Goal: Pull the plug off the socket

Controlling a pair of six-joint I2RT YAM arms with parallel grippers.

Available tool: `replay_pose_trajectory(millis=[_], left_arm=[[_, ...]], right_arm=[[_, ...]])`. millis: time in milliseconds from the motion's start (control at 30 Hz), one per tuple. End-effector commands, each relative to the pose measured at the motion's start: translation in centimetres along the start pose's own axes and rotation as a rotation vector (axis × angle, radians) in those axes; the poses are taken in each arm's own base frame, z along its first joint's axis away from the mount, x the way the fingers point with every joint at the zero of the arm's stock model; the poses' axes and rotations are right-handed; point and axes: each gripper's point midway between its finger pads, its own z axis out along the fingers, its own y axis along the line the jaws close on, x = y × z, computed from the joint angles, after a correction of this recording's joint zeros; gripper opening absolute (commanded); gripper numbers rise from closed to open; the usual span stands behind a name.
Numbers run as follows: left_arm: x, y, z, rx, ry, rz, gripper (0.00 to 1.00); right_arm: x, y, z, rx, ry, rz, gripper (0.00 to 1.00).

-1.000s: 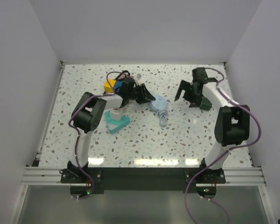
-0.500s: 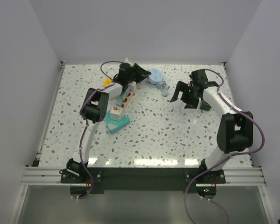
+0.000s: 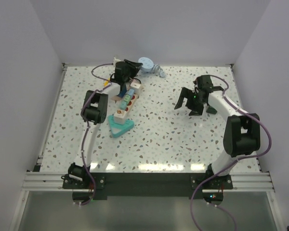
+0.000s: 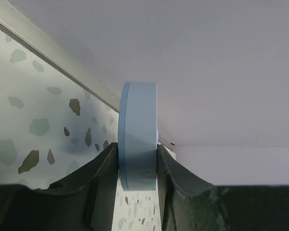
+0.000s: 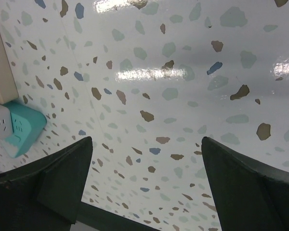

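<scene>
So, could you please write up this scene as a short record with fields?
left gripper: shut on the plug, a light blue disc held edge-on near the back wall
right gripper: open, empty, over the speckled table
plug position: apart from the power strip, coiled cable trailing beside it
power strip: lying diagonally, near end by the teal block
task state: plug appears already off the power strip

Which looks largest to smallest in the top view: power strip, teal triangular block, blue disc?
1. power strip
2. teal triangular block
3. blue disc, gripped by the left tool; raised and partly hidden, so 2 versus 3 is unsure.
</scene>
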Motion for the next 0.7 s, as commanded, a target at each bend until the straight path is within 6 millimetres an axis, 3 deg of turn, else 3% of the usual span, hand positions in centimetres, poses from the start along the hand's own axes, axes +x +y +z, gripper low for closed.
replay_pose_trajectory(millis=[0, 33, 100, 133, 200, 233, 333, 467, 533, 567, 633, 667], left_arm=[[-0.1, -1.1, -0.4, 0.039, 0.003, -0.03, 0.03], [0.2, 0.0, -1.0, 0.012, 0.007, -0.03, 0.13], [-0.4, -2.1, -2.3, 0.039, -0.007, -0.013, 0.3], [-0.1, -1.1, -3.0, 0.009, -0.005, -0.01, 0.48], [-1.0, -3.2, -4.2, 0.033, -0.036, 0.008, 0.66], [-0.9, -2.5, -4.7, 0.018, -0.035, 0.008, 0.8], [-1.1, -4.5, -5.3, 0.052, -0.031, 0.031, 1.0], [-0.6, -7.1, -6.0, 0.091, 0.03, 0.068, 1.0], [-0.7, -9.4, -7.0, 0.106, 0.053, 0.134, 1.0], [-0.4, -9.6, -7.7, 0.088, 0.076, 0.159, 1.0], [-0.7, -11.9, -10.0, 0.099, 0.078, 0.253, 1.0], [-1.2, -14.0, -11.9, 0.105, 0.074, 0.285, 1.0]], right_arm=[[-1.1, 1.2, -0.1, -0.046, -0.015, -0.026, 0.99], [-1.1, 1.2, 0.0, -0.046, -0.012, -0.025, 0.99], [-1.0, 1.2, 0.0, -0.049, -0.01, -0.022, 0.99], [-1.1, 1.2, -0.1, -0.049, -0.013, -0.023, 0.99], [-1.1, 1.2, -0.1, -0.047, -0.017, -0.022, 0.99], [-1.2, 1.2, -0.1, -0.048, -0.019, -0.021, 0.99], [-1.3, 1.4, -0.2, -0.055, -0.016, -0.022, 0.99], [-1.4, 1.7, -0.4, -0.066, -0.021, -0.029, 0.99], [-1.5, 1.8, -0.6, -0.069, -0.023, -0.038, 0.99], [-1.7, 2.1, -0.8, -0.079, -0.028, -0.045, 0.99], [-1.7, 2.5, -0.9, -0.096, -0.025, -0.051, 0.99], [-1.7, 3.1, -1.1, -0.12, -0.022, -0.058, 0.99]])
